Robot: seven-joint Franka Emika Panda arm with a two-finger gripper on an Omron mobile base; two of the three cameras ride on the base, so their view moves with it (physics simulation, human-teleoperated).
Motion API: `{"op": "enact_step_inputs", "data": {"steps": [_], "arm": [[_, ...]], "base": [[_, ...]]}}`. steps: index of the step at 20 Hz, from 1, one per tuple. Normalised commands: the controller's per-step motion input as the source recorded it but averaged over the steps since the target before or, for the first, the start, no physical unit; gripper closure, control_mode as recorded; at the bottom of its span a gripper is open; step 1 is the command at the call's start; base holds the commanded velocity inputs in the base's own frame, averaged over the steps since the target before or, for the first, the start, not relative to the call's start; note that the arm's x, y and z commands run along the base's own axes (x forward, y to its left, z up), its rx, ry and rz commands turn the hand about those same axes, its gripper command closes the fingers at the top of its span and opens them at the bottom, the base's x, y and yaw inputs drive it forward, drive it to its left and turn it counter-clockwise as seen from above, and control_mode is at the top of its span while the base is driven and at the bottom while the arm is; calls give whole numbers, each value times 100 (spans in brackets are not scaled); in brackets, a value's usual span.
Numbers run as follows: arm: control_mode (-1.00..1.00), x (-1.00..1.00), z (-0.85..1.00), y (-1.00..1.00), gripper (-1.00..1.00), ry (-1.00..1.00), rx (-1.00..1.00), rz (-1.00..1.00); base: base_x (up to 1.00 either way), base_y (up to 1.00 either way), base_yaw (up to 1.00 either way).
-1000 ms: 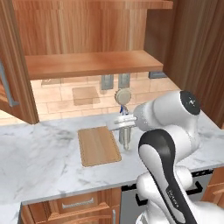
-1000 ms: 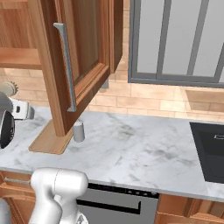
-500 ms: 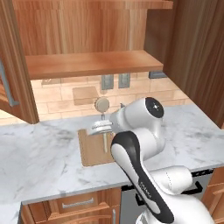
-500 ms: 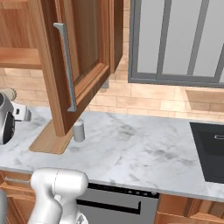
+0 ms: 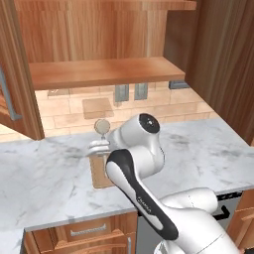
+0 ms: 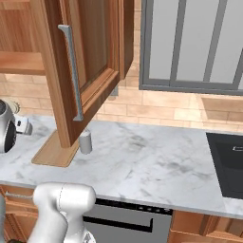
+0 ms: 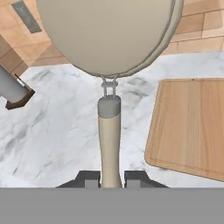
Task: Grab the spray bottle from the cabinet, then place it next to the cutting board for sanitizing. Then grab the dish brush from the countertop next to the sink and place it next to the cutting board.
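My gripper (image 7: 111,178) is shut on the pale handle of the dish brush (image 7: 109,131), and its round cream head fills the top of the hand view. In the left base view the brush (image 5: 102,126) stands upright in the gripper (image 5: 98,147), above the far end of the cutting board (image 5: 100,176). In the hand view the board (image 7: 192,127) lies flat on the marble to the right of the handle. The grey spray bottle (image 6: 85,141) stands on the countertop (image 6: 142,156) at the board's (image 6: 53,153) right edge, just behind the open cabinet door (image 6: 90,61).
The wall cabinet's shelf (image 5: 104,72) is bare, and its doors hang open on both sides. The black sink (image 6: 228,161) lies far to the right. My arm's white links (image 5: 134,163) cover part of the board.
The arm has swung left with the brush, from the board's right side to above its far left end. The spray bottle and the board have not moved.
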Motion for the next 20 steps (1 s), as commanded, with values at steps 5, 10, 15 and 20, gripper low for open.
{"op": "enact_step_inputs", "data": {"steps": [5, 10, 15, 20], "arm": [[-100, 28, -25, 12, 100, 8, -3, -2], [-100, 24, -23, 4, 100, 17, -6, -4], [-100, 27, -25, 3, 100, 14, -13, -10], [-100, 26, -26, 0, 100, 11, -13, -12]], "base": [[0, 0, 0], [0, 0, 0], [0, 0, 0], [0, 0, 0]]}}
